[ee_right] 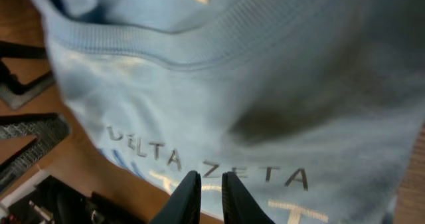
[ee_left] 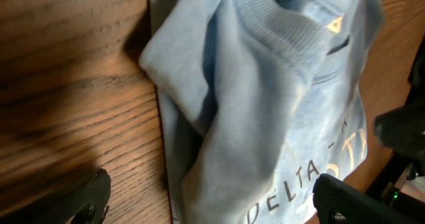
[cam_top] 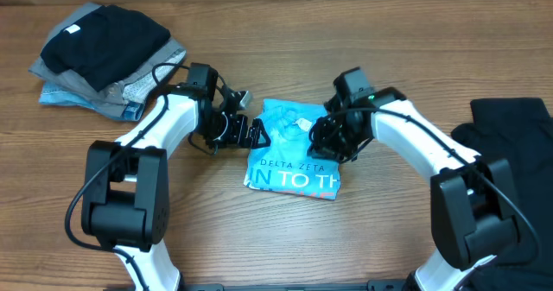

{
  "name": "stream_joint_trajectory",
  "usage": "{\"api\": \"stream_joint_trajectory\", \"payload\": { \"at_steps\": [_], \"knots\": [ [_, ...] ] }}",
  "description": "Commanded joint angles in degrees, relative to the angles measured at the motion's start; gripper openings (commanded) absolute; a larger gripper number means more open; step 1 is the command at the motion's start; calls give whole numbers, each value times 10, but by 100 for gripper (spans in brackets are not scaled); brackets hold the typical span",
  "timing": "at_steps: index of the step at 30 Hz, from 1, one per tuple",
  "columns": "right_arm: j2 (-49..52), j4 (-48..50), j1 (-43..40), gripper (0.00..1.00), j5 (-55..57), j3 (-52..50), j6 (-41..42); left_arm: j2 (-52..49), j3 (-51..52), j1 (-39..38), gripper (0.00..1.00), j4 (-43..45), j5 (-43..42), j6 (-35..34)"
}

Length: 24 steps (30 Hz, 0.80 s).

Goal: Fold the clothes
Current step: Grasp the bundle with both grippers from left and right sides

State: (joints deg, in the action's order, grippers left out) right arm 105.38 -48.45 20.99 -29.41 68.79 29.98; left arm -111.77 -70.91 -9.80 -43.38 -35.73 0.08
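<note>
**Worktop** (cam_top: 285,239): one, wood-grain, carrying every item below.

**T-shirt** (cam_top: 289,153): one, light sky-blue, lying folded into a rough rectangle at the middle of the worktop, between the two arms. Small dark lettering reads "DELTA ZETA"; larger pale letters run below it along the near edge. One ribbed collar (ee_right: 219,44) shows on the far part, with one small label (ee_left: 334,24) inside it.

**Pile of garments** (cam_top: 104,58): one, far left, well apart from the T-shirt. A dark garment lies on top, with grey and pale blue cloth under it; three layers show, and the full count cannot be told.

**Black garment** (cam_top: 510,144): one, at the right edge, partly out of view.

**Left claw** (cam_top: 251,134): one, spread fully wide at the T-shirt's left edge, holding nothing.

**Right claw** (ee_right: 207,197): one, over the T-shirt's right part, its two fingers drawn almost together with only a thin slit between. Whether any cloth is nipped there cannot be told.
</note>
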Motion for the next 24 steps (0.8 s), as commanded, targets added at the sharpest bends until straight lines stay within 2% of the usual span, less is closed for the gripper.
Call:
{"api": "stream_joint_trajectory", "payload": {
  "at_steps": [1, 3, 9, 14, 17, 20, 23, 24],
  "knots": [
    [2, 37, 4, 17, 28, -61, 101, -38, -5, -12, 100, -1, -20, -23],
    [2, 70, 4, 17, 21, -96, 131, -55, -5, -18, 100, 4, -38, -31],
    [2, 115, 4, 18, -7, -143, 134, -111, -5, -41, 96, 19, -66, -61],
    [2, 120, 4, 18, -7, -144, 134, -146, -5, -65, 86, 36, -91, -83],
    [2, 119, 4, 18, -7, -144, 133, -152, -5, -76, 76, 42, -90, -88],
    [2, 118, 4, 18, -7, -144, 131, -152, -5, -80, 61, 60, -91, -97],
    [2, 117, 4, 15, -7, -144, 131, -152, -5, -80, 45, 68, -91, -106],
    [2, 115, 4, 14, -7, -144, 131, -152, -6, -80, 36, 68, -91, -106]
  ]
}}
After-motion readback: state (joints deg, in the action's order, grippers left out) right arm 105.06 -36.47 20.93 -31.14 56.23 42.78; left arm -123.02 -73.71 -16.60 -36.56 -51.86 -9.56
